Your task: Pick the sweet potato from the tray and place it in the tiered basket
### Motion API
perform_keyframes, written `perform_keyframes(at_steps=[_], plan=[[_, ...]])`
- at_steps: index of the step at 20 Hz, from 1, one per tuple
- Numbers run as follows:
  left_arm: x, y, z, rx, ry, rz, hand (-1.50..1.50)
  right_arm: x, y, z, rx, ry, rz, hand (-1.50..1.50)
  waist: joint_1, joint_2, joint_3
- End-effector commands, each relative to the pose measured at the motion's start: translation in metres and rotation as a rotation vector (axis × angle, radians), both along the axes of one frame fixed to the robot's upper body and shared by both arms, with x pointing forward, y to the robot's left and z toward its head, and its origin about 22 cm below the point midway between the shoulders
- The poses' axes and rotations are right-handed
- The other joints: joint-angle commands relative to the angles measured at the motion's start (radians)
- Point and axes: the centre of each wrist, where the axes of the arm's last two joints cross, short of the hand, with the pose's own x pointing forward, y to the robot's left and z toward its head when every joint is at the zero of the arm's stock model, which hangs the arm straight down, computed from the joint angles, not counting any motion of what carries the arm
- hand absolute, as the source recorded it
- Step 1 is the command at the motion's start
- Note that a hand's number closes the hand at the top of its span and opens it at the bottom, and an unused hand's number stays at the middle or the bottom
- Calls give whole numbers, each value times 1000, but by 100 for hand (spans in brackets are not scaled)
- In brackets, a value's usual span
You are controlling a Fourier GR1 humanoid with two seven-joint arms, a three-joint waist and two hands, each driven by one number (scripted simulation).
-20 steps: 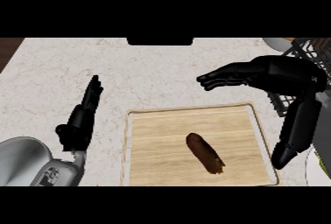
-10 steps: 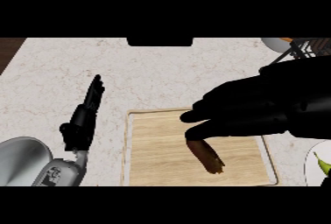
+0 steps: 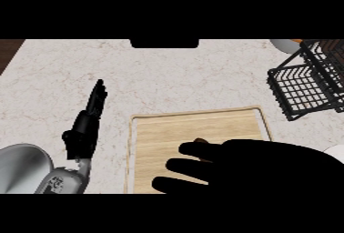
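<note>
A light wooden tray (image 3: 194,127) lies on the counter in the lower middle. My right hand (image 3: 269,166) covers its near right part, palm down, fingers curled toward the left. Only a small brown tip of the sweet potato (image 3: 200,140) shows above the fingers; the rest is hidden under the hand. I cannot tell whether the fingers hold it. A black wire tiered basket (image 3: 309,82) stands at the far right. My left hand (image 3: 91,113) rests at the left of the tray, fingers straight and pointing away.
A white round object (image 3: 290,44) sits behind the basket at the top right. Another white edge (image 3: 336,152) shows at the right border. The marble counter (image 3: 168,77) stretches behind the tray.
My right hand has come down and toward me over the tray, now hiding most of the sweet potato. The arm has moved aside, showing more of the basket. The left hand kept still.
</note>
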Motion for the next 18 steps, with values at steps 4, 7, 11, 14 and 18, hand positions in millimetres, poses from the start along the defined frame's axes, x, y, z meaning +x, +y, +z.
perform_keyframes(at_steps=[4, 7, 11, 14, 18], plan=[[-5, 3, -11, -11, 5, -12, 0, -36, 24, -25, -90, -78, 15, -150, -4, 2, 0], [4, -2, -8, -1, -4, -15, 0, -32, 48, -33, -157, -117, 6, -150, 0, 3, -1], [-3, 3, 13, -7, -6, -11, 0, -39, 27, -42, -233, -149, -26, -150, -1, 0, 1], [5, 6, 5, 11, -2, 10, 0, -37, 27, -50, -273, -146, -54, -150, -6, 3, 0], [5, -7, 4, -4, 2, -5, 0, -27, 24, -42, -289, -192, -75, -150, -3, 5, 1]])
